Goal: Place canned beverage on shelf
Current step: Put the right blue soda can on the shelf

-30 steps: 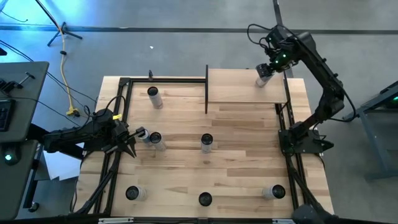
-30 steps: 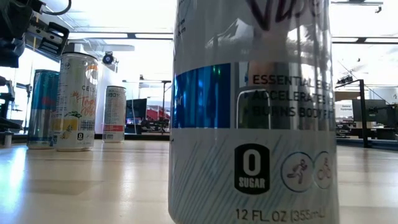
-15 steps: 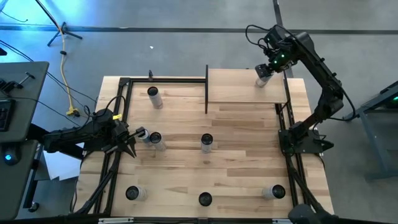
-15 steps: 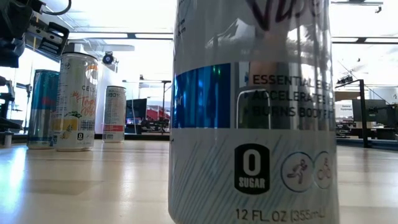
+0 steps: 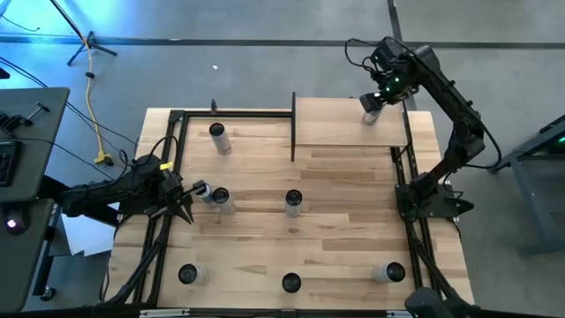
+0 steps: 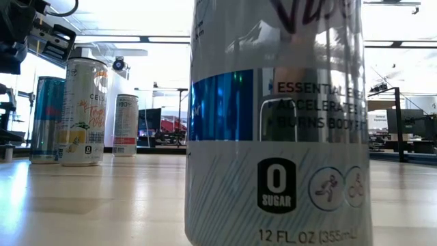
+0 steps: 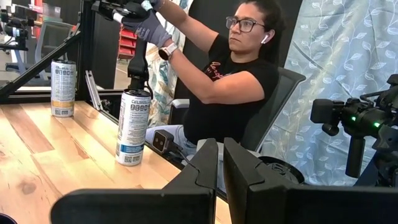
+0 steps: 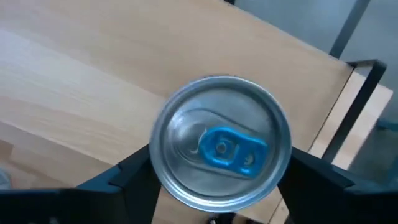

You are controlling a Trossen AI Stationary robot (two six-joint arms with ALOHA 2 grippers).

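Overhead, right end effector (image 5: 372, 103) straddling can (image 5: 370, 109) upright on shelf (image 5: 340, 124), fingers parted, arm outstretched.

Huge near can (image 6: 280, 123) — top cut off — hides the table behind.

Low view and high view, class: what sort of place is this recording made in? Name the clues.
Probably a robotics lab or test workspace. A wooden table holds spaced-out drink cans, two robot arms flank it, and cables trail over a bare floor. Ceiling strip lights suggest a large open room.
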